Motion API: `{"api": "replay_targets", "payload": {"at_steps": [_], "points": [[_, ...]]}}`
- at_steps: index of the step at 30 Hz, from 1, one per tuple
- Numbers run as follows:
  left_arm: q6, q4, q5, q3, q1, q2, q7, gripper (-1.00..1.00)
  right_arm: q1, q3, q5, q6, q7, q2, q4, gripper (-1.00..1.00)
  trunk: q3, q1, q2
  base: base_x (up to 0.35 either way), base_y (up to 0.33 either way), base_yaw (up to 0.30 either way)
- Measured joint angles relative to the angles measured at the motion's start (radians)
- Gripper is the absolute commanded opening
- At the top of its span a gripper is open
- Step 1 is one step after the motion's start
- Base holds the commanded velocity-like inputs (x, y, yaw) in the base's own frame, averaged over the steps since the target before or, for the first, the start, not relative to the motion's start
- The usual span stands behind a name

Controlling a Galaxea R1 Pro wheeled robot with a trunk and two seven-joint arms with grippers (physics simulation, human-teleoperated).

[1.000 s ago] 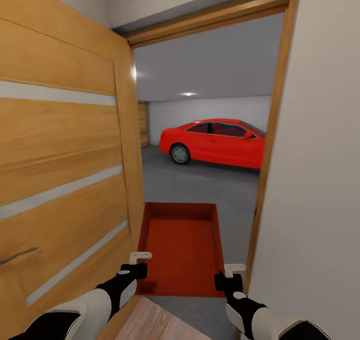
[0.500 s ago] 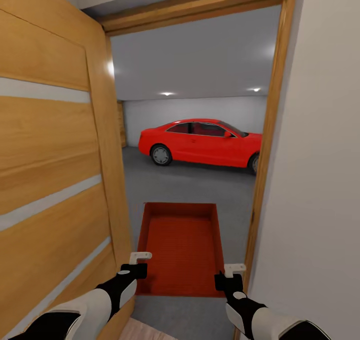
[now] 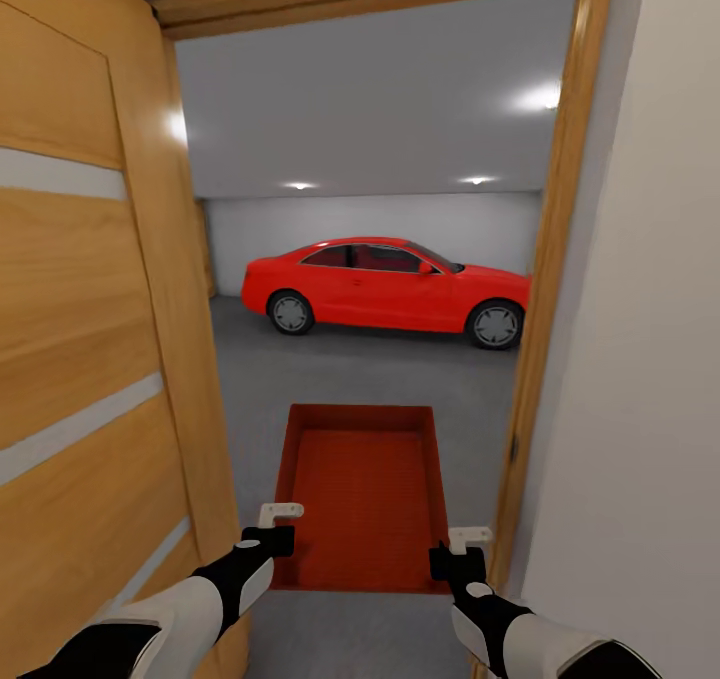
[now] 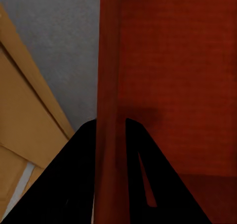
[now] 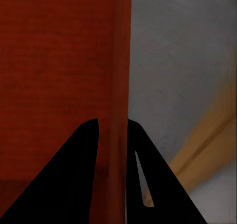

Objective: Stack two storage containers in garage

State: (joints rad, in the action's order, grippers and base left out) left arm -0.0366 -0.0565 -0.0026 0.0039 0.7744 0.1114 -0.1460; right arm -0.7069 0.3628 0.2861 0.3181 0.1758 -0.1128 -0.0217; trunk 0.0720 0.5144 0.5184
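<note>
Container (image 3: 360,494) lower centre, long axis pointing ahead; left gripper (image 3: 280,511) and right gripper (image 3: 469,536) each clamp a side wall.

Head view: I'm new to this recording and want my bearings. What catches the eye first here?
The red car parked across the grey garage floor, framed by the wooden doorway. In front of it, an orange-red storage container is held over the threshold, the left gripper and right gripper each clamped on a side wall. An open wooden door fills the left.
</note>
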Motion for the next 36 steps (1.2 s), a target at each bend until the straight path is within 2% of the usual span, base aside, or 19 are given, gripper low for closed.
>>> {"api": "replay_targets", "payload": {"at_steps": [10, 30, 36], "points": [[-0.001, 0.000, 0.000, -0.001, 0.000, 0.000, 0.001, -1.00, 0.000, 0.002, 0.002, 0.002, 0.001, -0.001, 0.000, -1.00, 0.000, 0.000, 0.000, 0.290, 0.216, -0.028], [-0.001, 0.000, 0.000, 0.000, 0.000, -0.001, 0.002, -1.00, 0.000, 0.003, 0.003, 0.002, 0.002, -0.001, 0.000, -1.00, 0.000, 0.000, 0.000, 0.290, 0.215, -0.243], [-0.004, 0.000, 0.000, -0.001, 0.000, -0.001, 0.003, -1.00, 0.000, 0.004, 0.004, 0.005, 0.003, -0.001, 0.000, -1.00, 0.000, 0.001, 0.000, 0.087, 0.059, -0.076]]}}
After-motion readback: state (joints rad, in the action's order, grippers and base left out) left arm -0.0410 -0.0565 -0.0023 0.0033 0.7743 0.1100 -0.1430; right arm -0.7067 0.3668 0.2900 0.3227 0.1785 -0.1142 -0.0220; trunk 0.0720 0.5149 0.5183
